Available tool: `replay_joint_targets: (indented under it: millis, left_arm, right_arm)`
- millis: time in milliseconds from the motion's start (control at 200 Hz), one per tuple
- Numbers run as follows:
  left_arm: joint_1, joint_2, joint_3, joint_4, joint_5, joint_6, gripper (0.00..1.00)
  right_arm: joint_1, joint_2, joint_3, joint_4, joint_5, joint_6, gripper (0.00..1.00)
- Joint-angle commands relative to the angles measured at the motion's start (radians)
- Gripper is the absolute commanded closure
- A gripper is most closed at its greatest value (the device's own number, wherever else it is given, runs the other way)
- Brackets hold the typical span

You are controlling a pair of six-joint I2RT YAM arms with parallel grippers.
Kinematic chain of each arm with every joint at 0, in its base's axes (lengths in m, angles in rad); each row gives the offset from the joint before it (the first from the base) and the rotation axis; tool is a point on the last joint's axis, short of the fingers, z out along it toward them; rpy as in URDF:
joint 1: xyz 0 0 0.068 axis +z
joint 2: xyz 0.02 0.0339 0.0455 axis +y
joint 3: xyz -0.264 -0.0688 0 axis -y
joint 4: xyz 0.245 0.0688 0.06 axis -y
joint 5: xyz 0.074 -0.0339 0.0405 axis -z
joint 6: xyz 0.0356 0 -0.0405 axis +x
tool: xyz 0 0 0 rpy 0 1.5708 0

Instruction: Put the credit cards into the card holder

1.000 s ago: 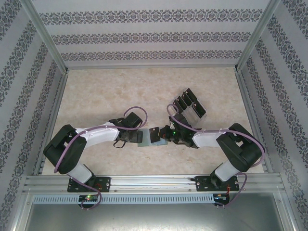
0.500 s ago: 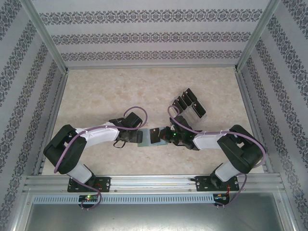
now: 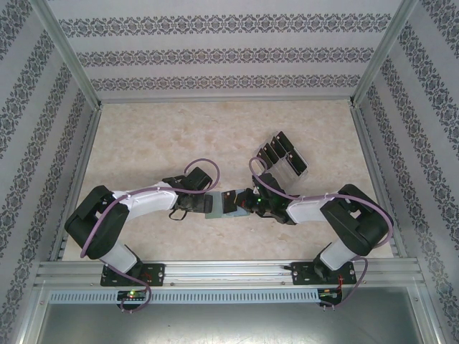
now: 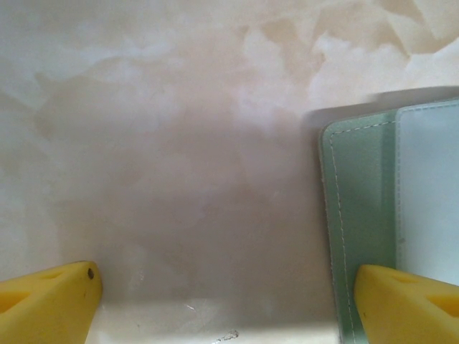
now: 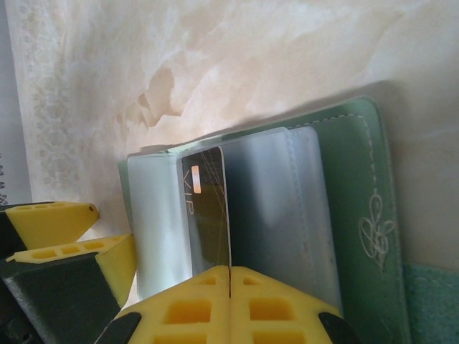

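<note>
My right gripper (image 5: 229,276), clamped on one card (image 5: 208,208), has edged left over the past second. The card now overlaps the clear sleeves of the open holder (image 5: 358,186), mid-table, near side. My left gripper (image 4: 226,290) stays spread at the holder's left edge. I judge insertion begun, not seated.

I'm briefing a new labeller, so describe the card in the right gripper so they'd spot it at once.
Near the table's middle lies the open green card holder. The black card is over its clear sleeves, pinched in the right gripper. Unlike the cards in the clear rack farther back, it alone is gripped.
</note>
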Motion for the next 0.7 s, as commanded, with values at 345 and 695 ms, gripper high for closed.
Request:
replay_joint_targets:
  millis: [345, 695]
  left_arm:
    - [0.009, 0.004, -0.023, -0.028, -0.001, 0.014, 0.09]
    - [0.003, 0.036, 0.001, -0.086, -0.064, 0.039, 0.09]
  right_arm:
    - [0.009, 0.003, -0.058, 0.029, 0.056, 0.035, 1.00]
    - [0.011, 0.030, -0.046, 0.030, 0.033, 0.036, 1.00]
